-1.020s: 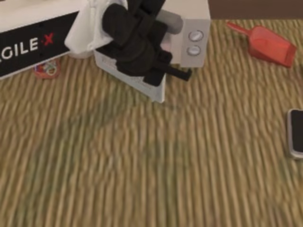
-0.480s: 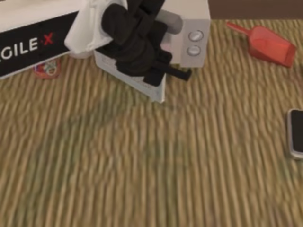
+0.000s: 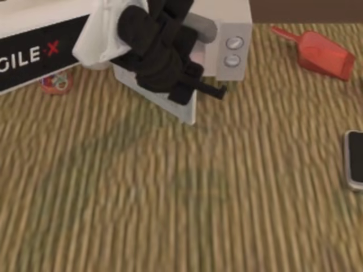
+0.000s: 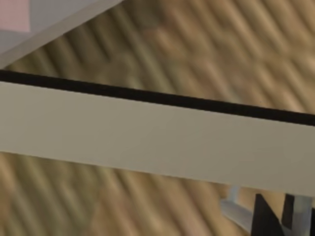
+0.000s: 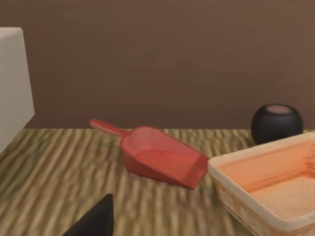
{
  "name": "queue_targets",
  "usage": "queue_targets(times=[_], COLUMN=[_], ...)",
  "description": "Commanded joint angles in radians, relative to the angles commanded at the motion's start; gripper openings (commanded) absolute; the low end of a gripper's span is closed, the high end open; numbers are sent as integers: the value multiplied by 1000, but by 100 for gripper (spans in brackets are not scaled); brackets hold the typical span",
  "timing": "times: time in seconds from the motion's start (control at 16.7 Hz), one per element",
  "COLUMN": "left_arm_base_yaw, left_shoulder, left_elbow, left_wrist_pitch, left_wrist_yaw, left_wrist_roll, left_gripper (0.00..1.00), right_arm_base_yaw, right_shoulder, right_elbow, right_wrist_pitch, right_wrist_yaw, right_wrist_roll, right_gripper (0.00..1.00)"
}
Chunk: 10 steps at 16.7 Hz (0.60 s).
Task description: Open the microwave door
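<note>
The white microwave (image 3: 227,22) stands at the table's back edge, its two round knobs facing front. The microwave door (image 3: 170,102) is swung partly out from the front, its free edge pointing toward the table's middle. My left gripper (image 3: 212,89) reaches down over the door's free edge and is shut on it. In the left wrist view the door's white edge (image 4: 147,132) crosses the picture, with the left gripper (image 4: 278,216) just beneath it. My right gripper (image 5: 96,221) is parked off to the right, out of the top view. The microwave's side (image 5: 12,78) shows in the right wrist view.
A red scoop (image 3: 320,52) lies at the back right. A phone (image 3: 355,160) lies at the right edge. A small colourful item (image 3: 55,83) sits at the back left. An orange basket (image 5: 266,182) and a black round object (image 5: 276,123) stand beyond the scoop (image 5: 160,157).
My left arm has shifted a little to the left and toward the front, and the door's free edge has swung slightly with it. Everything else is still.
</note>
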Motion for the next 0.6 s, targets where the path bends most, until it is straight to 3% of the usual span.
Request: queue_targets(times=[0.3,0.6], left_arm_base_yaw=[32,33], left_shoulder=[-52,-53], left_elbow=[-61,-65], left_wrist_pitch=[18,18], left_wrist_yaw=[49,51], left_wrist_roll=[94,98], left_gripper=[0,0], right_arm_base_yaw=[0,0], right_shoulder=[0,0], right_elbow=[0,0], right_wrist_pitch=[0,0], right_wrist_yaw=[0,0], right_wrist_roll=[0,0], right_gripper=[100,100])
